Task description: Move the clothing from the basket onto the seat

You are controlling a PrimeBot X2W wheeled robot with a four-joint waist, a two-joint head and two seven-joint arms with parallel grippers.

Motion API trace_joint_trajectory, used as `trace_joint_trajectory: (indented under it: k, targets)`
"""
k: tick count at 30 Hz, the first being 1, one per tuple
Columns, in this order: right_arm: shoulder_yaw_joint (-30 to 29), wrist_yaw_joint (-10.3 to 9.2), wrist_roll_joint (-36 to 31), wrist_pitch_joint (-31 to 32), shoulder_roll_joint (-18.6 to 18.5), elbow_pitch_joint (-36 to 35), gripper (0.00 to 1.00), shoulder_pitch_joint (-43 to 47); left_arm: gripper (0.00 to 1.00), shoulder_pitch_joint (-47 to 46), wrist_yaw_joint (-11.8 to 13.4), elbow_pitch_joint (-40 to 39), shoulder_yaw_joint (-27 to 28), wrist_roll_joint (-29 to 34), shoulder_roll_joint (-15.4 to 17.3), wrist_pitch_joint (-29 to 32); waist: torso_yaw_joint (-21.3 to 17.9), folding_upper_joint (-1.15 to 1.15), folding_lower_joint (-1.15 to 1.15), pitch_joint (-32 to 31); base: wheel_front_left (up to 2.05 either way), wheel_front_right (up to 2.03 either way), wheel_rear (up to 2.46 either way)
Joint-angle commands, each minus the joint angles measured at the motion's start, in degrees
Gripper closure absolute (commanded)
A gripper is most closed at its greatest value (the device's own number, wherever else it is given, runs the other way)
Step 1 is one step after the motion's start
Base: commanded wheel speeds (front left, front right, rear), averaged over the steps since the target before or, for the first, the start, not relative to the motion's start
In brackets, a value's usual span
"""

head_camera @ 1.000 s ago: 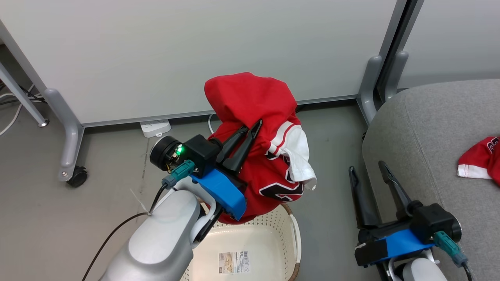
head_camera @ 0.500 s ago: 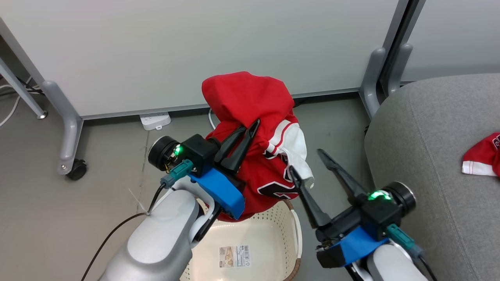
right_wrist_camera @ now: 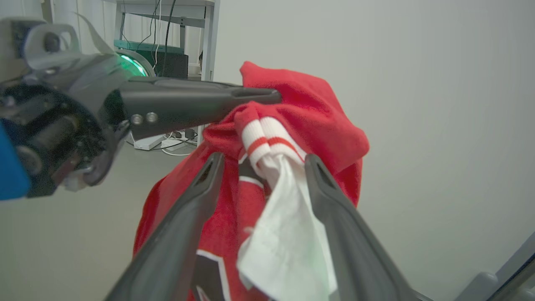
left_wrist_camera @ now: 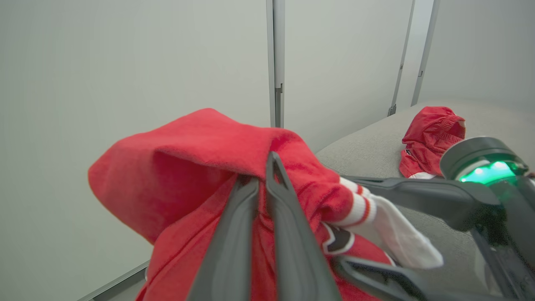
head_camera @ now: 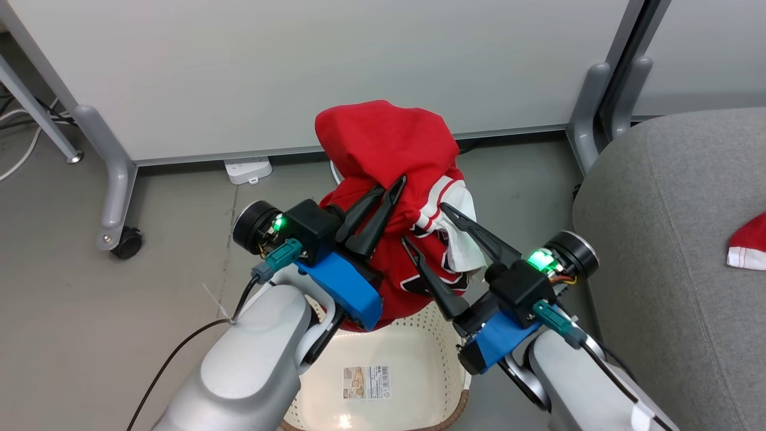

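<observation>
My left end effector (head_camera: 392, 184) is clamped on the red garment (head_camera: 383, 140) above the basket (head_camera: 432, 336) at 6 o'clock; my right end effector (head_camera: 425, 224) stands apart around its cuff (head_camera: 440, 199). Risk: my pinch slips while swinging toward the seat (head_camera: 670, 209) at 3 o'clock, and the cloth hits the floor (head_camera: 179, 239).

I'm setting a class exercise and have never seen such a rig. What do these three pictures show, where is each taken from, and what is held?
This is a wheeled, two-armed robot. One picture looks down from its head; the other two look along each arm from its wrist. The left end effector is shut on a red garment, held above the cream basket. The right end effector is open, its jaws either side of the garment's hanging white fabric. A second red garment lies on the grey seat at the robot's right.
</observation>
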Motion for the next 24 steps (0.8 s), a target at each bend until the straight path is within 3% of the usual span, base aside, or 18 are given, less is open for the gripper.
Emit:
trace_joint_trajectory:
  k: [1, 14, 15, 16, 17, 24]
  targets:
    - [0.4, -0.06, -0.5, 0.0, 0.4, 1.0, 0.0, -1.4, 1.0, -0.9, -0.1, -0.2, -0.1, 0.3, -0.1, -0.2, 0.2, 0.0, 0.0, 0.2, 0.0, 0.0, 0.0]
    - [0.9, -0.06, -3.0, 0.0, 2.9, 11.3, 0.0, -8.1, 1.0, -1.8, -0.4, -0.1, -0.9, 0.5, -1.0, -0.2, 0.9, 0.0, 0.0, 1.5, 0.0, 0.0, 0.0]
    - [0.9, -0.06, -2.8, 0.0, 3.1, 12.1, 0.22, -8.3, 1.0, -1.9, -0.4, -0.1, -0.9, 0.5, -1.0, -0.2, 0.9, 0.0, 0.0, 1.5, 0.0, 0.0, 0.0]
    - [0.9, -0.06, -2.6, 0.0, 3.2, 12.7, 0.69, -8.4, 1.0, -1.9, -0.4, 0.0, -0.8, 0.5, -1.0, -0.2, 0.9, 0.0, 0.0, 1.5, 0.0, 0.0, 0.0]
    - [1.0, -0.06, -2.4, 0.0, 3.4, 13.3, 1.0, -8.7, 1.0, -1.9, -0.4, 0.0, -0.8, 0.5, -1.1, -0.2, 0.9, 0.0, 0.0, 1.4, 0.0, 0.0, 0.0]
    - [1.3, -0.06, -1.6, 0.0, 3.8, 14.7, 1.0, -8.8, 1.0, -1.6, -0.6, 0.3, -0.5, 0.6, -1.2, -0.2, 0.6, 0.0, 0.0, 1.3, 0.0, 0.0, 0.0]
